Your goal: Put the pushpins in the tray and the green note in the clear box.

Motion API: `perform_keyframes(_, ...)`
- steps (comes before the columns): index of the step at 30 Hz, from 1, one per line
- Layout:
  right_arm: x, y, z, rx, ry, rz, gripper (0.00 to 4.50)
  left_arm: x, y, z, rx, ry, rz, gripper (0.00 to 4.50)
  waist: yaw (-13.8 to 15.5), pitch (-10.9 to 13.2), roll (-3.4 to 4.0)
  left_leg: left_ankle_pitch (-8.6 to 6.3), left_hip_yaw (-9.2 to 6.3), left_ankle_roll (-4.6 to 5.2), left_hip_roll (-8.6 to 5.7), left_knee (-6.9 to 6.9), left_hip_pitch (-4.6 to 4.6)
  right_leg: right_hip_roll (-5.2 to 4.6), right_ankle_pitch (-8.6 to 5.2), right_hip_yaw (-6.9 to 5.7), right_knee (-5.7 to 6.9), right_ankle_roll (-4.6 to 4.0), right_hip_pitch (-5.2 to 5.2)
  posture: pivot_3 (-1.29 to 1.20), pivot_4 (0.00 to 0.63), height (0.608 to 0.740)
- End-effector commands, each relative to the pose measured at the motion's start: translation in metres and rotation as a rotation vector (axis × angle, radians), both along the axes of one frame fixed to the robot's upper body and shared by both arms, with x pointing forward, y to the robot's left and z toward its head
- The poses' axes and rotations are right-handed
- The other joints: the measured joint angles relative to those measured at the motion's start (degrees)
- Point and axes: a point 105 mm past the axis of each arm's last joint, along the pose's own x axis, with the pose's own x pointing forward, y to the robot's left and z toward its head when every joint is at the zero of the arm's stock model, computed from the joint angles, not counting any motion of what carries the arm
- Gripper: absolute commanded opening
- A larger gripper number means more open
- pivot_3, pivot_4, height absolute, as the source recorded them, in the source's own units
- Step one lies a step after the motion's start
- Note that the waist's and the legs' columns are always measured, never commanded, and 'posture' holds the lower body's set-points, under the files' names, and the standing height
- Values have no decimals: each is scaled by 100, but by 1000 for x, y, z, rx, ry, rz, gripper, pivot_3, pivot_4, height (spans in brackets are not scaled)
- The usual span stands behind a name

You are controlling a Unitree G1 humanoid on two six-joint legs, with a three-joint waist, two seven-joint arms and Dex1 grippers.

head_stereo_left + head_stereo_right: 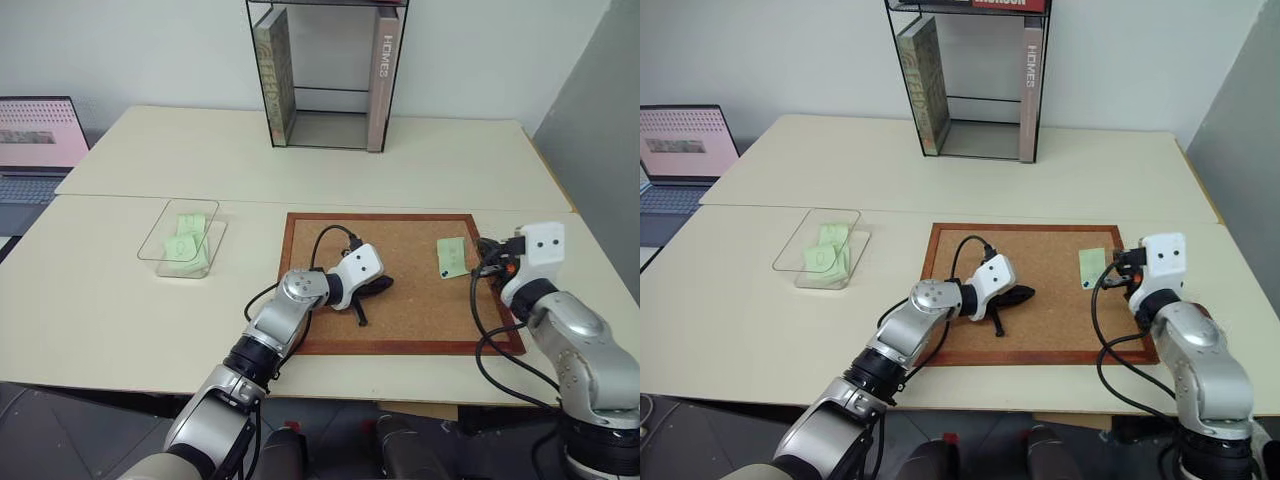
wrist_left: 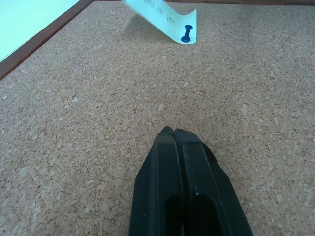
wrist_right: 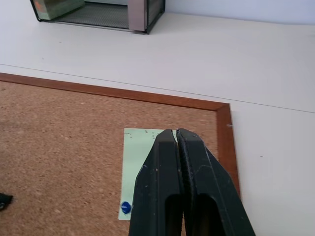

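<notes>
We see the green note [image 1: 452, 257] lying on the cork board [image 1: 420, 300] near its right edge, held by one blue pushpin [image 3: 126, 207], our right gripper [image 3: 176, 133] above it squeezed tight on nothing, and our left gripper [image 2: 173, 132] resting shut mid-board.

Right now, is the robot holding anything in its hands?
Nothing seen held: left gripper shut on the cork board, right gripper shut above the green note.
</notes>
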Motion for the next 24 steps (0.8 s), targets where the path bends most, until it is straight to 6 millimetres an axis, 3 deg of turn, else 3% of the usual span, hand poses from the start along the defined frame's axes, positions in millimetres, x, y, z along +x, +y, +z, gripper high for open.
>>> perform_keyframes(1, -31, -45, 1, -164, 72, -98, 33, -6, 4, -18, 56, 48, 2, 0, 31, 0, -1, -1, -1, -1, 0, 0, -2, 0, -2, -1, -2, 2, 0, 0, 150, 740)
perform_keyframes(8, -62, -78, -31, -269, 253, -147, 33, -6, 4, -18, 60, 46, -5, 0, -8, 1, -2, -3, 6, 0, 3, 1, 16, 1, -10, 4, 3, -2, 3, 0, 150, 740)
perform_keyframes(14, -61, -81, -47, -242, 283, -165, 33, -6, 3, -18, 62, 41, -10, 0, -23, 1, -4, -3, 18, 0, 3, 8, 18, -2, -10, 11, -4, -1, 4, 0, 150, 740)
perform_keyframes(21, -47, -88, -51, -251, 264, -195, 1499, -7, 4, -18, 67, 40, -10, 0, -20, 1, -3, -3, 16, -1, 1, 2, 13, -2, -10, 10, -3, -1, 3, 0, 150, 740)
perform_keyframes(24, -44, -93, -43, -267, 232, -212, 2064, -6, 5, -19, 68, 41, -6, 0, -19, 1, -3, -3, 13, 0, 0, 2, 12, -1, -10, 10, -3, -1, 3, 0, 150, 740)
